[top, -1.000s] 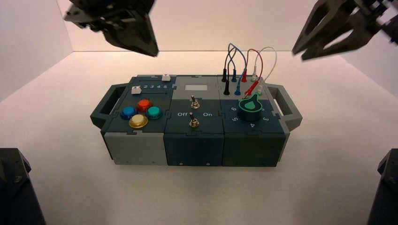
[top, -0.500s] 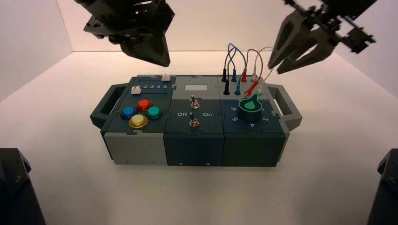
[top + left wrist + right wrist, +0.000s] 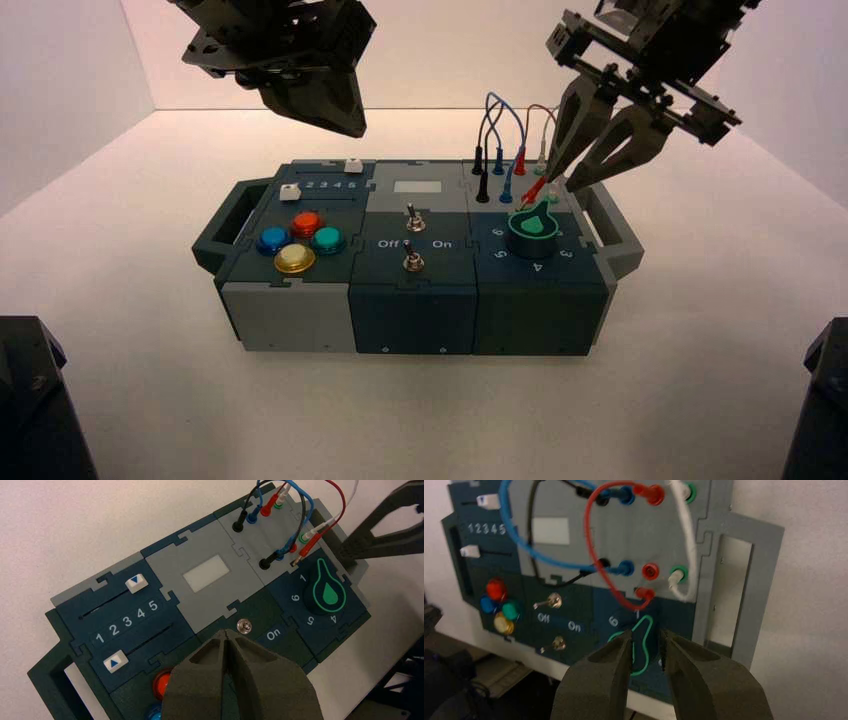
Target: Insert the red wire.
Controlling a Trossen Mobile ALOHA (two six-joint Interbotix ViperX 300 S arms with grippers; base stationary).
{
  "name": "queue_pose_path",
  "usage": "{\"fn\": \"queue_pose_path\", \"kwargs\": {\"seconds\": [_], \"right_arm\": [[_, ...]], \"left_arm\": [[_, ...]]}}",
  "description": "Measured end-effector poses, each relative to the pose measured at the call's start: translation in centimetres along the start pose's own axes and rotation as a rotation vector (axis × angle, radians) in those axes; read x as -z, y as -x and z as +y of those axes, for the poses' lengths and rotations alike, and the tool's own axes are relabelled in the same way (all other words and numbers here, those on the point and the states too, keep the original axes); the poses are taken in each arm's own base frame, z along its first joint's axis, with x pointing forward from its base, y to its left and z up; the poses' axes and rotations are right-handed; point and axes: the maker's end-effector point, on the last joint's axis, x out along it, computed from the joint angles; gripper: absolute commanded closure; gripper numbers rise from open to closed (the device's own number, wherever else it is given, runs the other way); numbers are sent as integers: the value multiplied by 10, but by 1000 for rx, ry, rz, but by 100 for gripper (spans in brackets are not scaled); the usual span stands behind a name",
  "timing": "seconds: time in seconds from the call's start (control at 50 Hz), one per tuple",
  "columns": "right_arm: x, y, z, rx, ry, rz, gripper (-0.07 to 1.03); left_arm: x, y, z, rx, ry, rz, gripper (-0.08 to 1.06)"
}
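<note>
Right gripper [image 3: 569,184] open, left shut

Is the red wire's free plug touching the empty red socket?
Apart. The right wrist view shows a strip of grey panel between the red wire's free plug and the empty red socket.

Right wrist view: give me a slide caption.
Dark right pincer open near the red wire's loose plug, outside the red-ringed socket.

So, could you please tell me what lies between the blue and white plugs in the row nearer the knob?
An empty red socket lies there, in the right wrist view; the red wire's loose plug is outside it.
</note>
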Motion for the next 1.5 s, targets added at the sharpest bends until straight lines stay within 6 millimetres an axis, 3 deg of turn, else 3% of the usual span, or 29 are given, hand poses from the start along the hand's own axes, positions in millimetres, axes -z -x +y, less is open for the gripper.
{"fn": "queue_pose_path", "kwargs": {"seconds": [0.54,1.2,1.38,1.5], "right_arm": [[-18,-16,0,17,-23,3,66],[-21,-23,0,15,-48,12,66],[-21,-25,0,17,-51,16,70],[-21,-27,-1,19,-56,18,80]], "left_arm": [[2,-4,1,-4,-7,15,100],[4,-6,2,-7,-23,27,100],[4,-6,2,-7,-25,27,100],[4,-6,2,-7,-25,27,100]]}}
